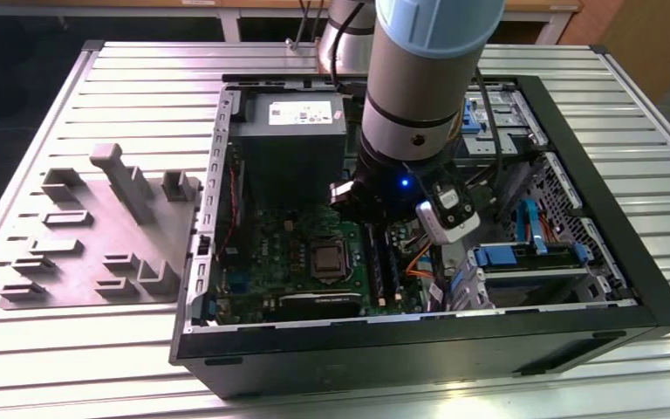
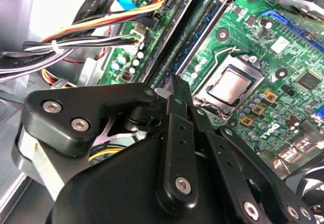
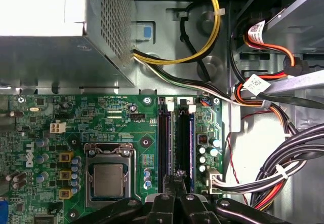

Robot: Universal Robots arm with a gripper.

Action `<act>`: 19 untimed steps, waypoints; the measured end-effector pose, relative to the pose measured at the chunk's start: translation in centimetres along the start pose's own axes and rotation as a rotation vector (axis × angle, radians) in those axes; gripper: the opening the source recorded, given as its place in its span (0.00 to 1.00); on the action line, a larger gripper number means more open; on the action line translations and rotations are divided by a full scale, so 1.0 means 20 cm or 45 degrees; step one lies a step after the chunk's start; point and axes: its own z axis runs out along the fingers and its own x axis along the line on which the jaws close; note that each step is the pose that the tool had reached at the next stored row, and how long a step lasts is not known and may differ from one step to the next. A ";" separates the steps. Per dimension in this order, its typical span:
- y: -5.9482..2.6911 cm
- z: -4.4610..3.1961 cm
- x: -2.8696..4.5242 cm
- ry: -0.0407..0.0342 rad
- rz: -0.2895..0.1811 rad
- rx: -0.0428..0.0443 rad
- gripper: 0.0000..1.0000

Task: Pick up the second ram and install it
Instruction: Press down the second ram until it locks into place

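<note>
Step in hand, as judged: seating the stick in its socket. Gripper (image 3: 176, 179) low inside the open computer case (image 1: 614, 323), hanging from the arm (image 1: 411, 87); fingers (image 2: 178, 133) pressed together in both wrist views, with nothing visible pinched between them. Second ram (image 3: 163, 143) taken to be the dark edge-on strip in the memory socket nearer the processor (image 3: 109, 179), running away from the fingertips; whether that or the neighbouring socket (image 3: 186, 138) holds it cannot be told for certain. Lies directly below and just ahead of the fingertips; contact not discernible. For a good seat: press straight down, square over the strip's top edge, never slanted; keep the push centred over the socket line; keep clear of the cable bundle (image 3: 283, 168) beside the sockets; check the white end clips (image 3: 167, 104) as the sign of full seating.
</note>
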 end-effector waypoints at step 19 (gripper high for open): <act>0.081 0.008 -0.003 -0.0001 0.000 -0.001 0.10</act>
